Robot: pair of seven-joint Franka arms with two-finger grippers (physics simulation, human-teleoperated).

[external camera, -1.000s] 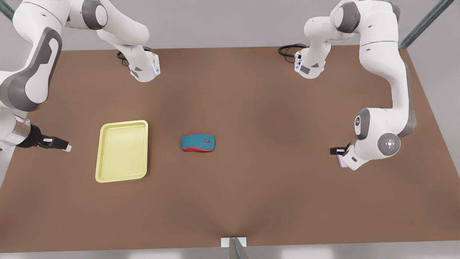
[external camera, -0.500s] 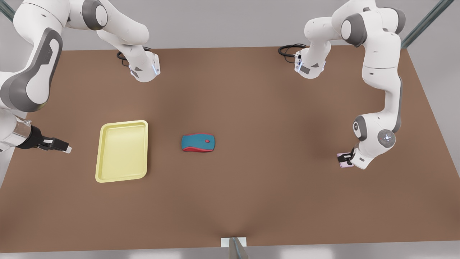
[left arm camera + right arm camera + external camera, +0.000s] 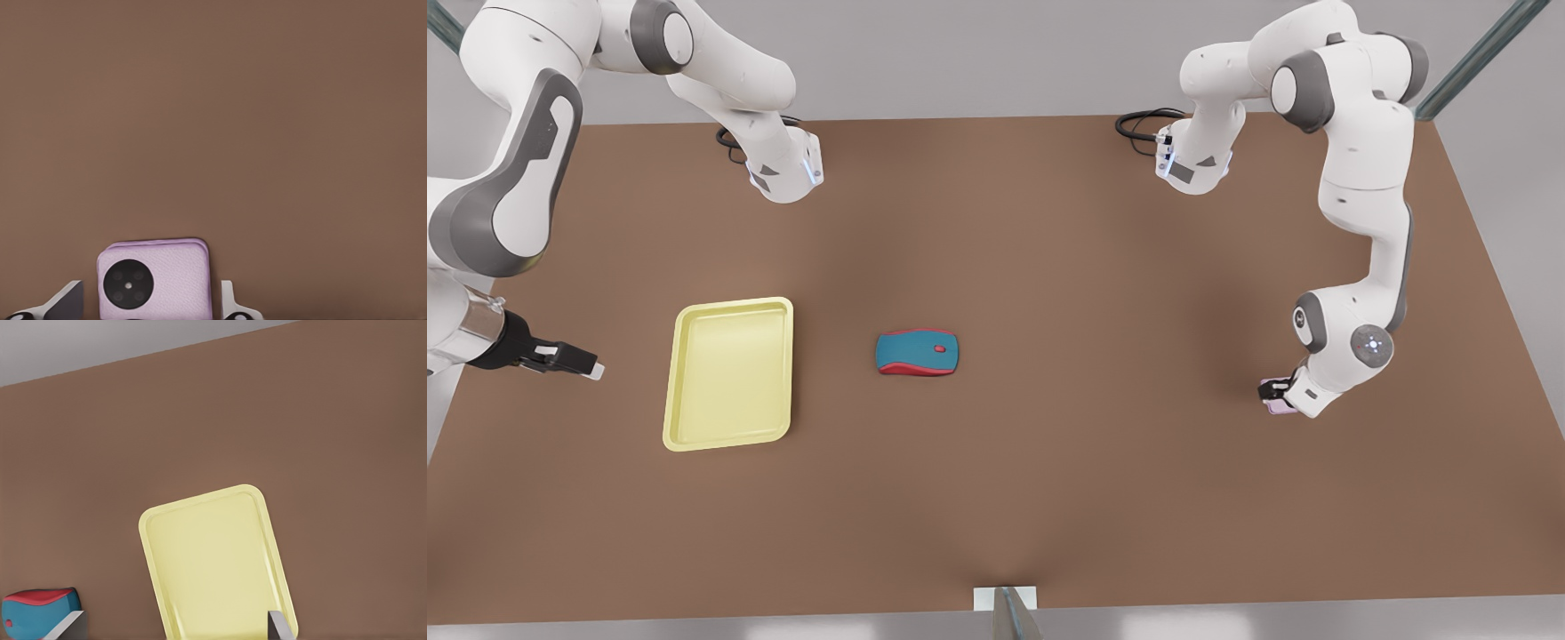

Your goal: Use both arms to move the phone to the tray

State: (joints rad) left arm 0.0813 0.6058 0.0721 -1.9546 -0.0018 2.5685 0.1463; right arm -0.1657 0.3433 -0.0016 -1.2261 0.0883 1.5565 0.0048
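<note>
Two open grippers: the left gripper (image 3: 1272, 396) is straddling the phone (image 3: 155, 278), needing closure next, while the right gripper (image 3: 574, 360) is waiting beside the tray (image 3: 729, 373).

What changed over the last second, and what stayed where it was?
The left gripper, at the front view's right, came down over the phone, its fingers now open on either side of it. The phone has not been lifted. The right gripper waits beside the tray; tray and mouse stayed put.
</note>
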